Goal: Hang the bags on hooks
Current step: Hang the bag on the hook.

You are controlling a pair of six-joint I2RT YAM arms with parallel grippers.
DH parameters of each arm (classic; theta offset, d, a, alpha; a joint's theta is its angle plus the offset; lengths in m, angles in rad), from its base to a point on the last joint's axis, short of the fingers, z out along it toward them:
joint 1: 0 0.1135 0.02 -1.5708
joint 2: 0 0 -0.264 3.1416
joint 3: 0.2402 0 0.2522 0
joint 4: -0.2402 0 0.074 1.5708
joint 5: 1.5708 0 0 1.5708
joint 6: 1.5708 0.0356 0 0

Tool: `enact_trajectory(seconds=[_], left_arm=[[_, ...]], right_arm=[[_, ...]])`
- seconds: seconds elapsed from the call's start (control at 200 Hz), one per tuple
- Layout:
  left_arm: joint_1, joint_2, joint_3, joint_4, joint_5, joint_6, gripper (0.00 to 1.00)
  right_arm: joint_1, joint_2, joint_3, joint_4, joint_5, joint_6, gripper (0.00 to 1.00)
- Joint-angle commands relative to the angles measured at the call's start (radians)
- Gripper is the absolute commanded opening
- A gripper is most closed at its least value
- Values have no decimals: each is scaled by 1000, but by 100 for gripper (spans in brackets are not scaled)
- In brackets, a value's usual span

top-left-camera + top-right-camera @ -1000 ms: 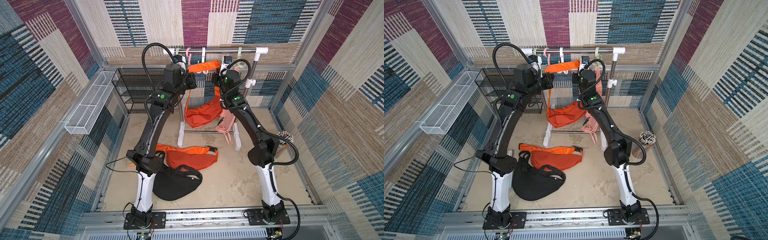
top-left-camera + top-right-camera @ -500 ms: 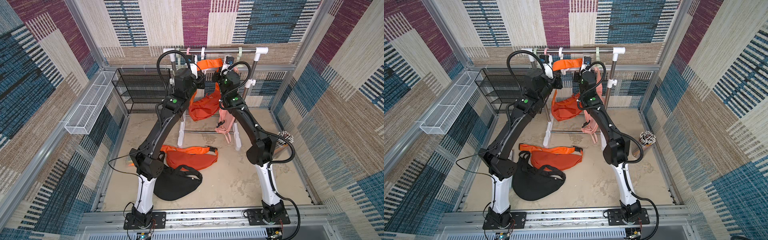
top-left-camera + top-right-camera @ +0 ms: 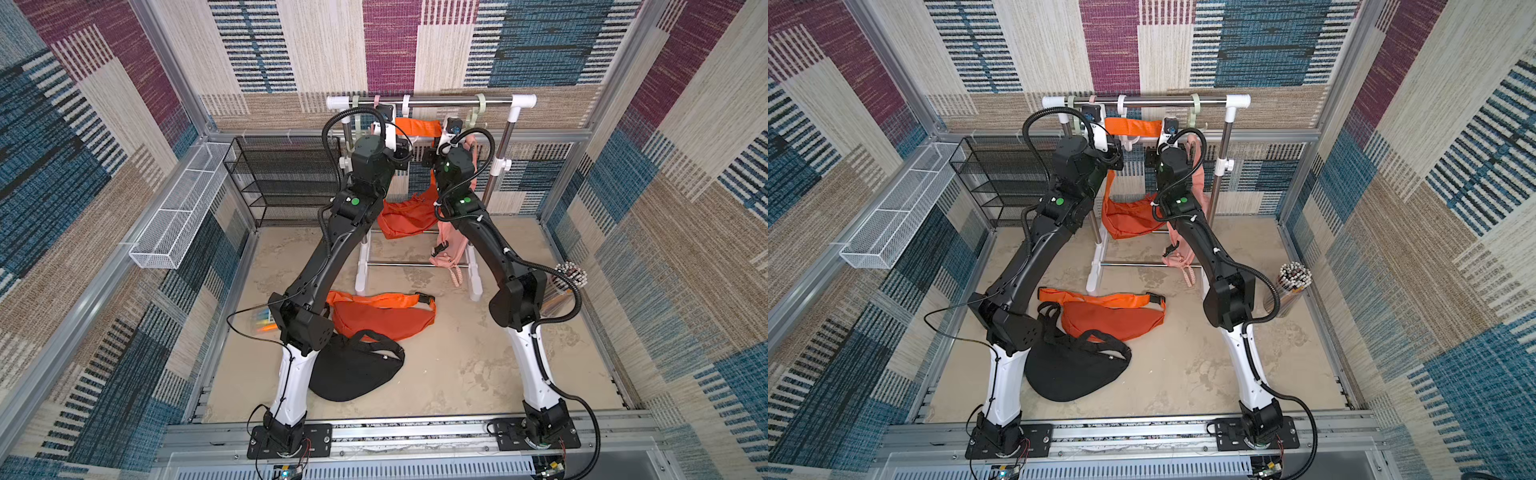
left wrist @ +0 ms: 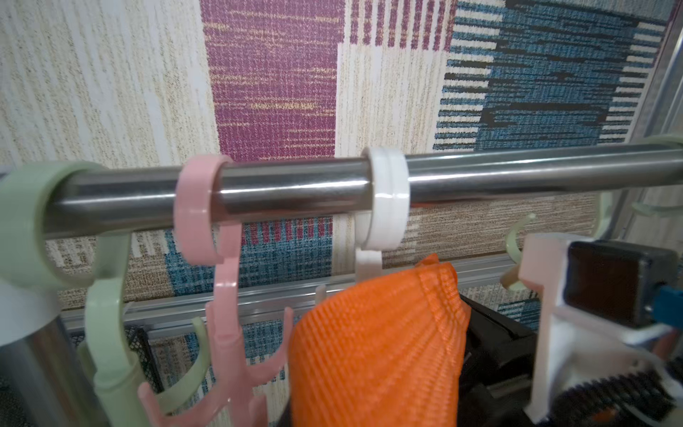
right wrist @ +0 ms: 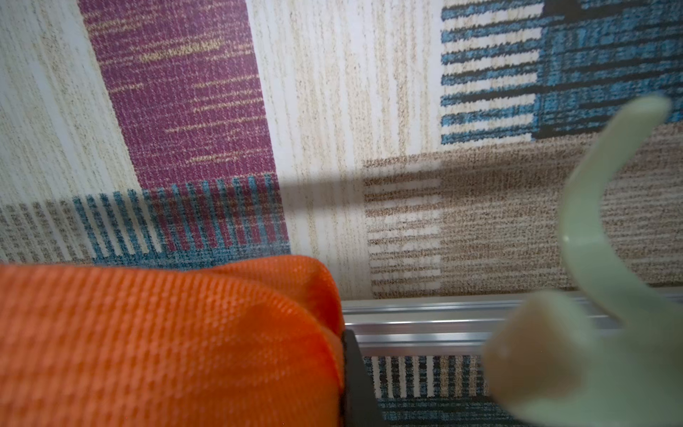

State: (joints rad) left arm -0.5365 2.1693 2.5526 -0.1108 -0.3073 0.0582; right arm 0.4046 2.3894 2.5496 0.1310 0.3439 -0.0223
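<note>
An orange bag (image 3: pixel 409 216) (image 3: pixel 1127 218) hangs in the air in front of the clothes rack. Its strap (image 3: pixel 417 126) (image 3: pixel 1133 126) is stretched flat just under the steel rail (image 3: pixel 440 100). My left gripper (image 3: pixel 397 129) is shut on one end of the strap and my right gripper (image 3: pixel 441 134) on the other. In the left wrist view the strap (image 4: pixel 373 351) sits right below the white hook (image 4: pixel 386 196), beside a pink hook (image 4: pixel 225 295) and a green hook (image 4: pixel 111 332). In the right wrist view the strap (image 5: pixel 166 344) lies next to another green hook (image 5: pixel 598 258). The strap hides both sets of jaws.
A pink bag (image 3: pixel 451 245) hangs on the rack's right side. A second orange bag (image 3: pixel 382 316) and a black bag (image 3: pixel 353 370) lie on the floor. A black mesh shelf (image 3: pixel 286 178), a white wire basket (image 3: pixel 174 216) and a pencil cup (image 3: pixel 569 274) stand around.
The left arm has lifted the strap up and back toward the rail. The left arm has swung right, and the bag hangs higher and closer to the rack.
</note>
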Motion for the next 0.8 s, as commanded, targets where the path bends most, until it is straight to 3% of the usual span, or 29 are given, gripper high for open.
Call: enact_trajectory(seconds=[0.0,0.496,0.796], left_arm=[[5,6,-6,82,-62,58,0],[52,6,-81,50,-14,-47,0],[49,-101,-330,124,19,-84,0]], right_arm=[[-1,8,9,41,0,-17,0],[-1,40,8,22,-10,-23,0],[-1,21,-55,-14,-64,-10,0]])
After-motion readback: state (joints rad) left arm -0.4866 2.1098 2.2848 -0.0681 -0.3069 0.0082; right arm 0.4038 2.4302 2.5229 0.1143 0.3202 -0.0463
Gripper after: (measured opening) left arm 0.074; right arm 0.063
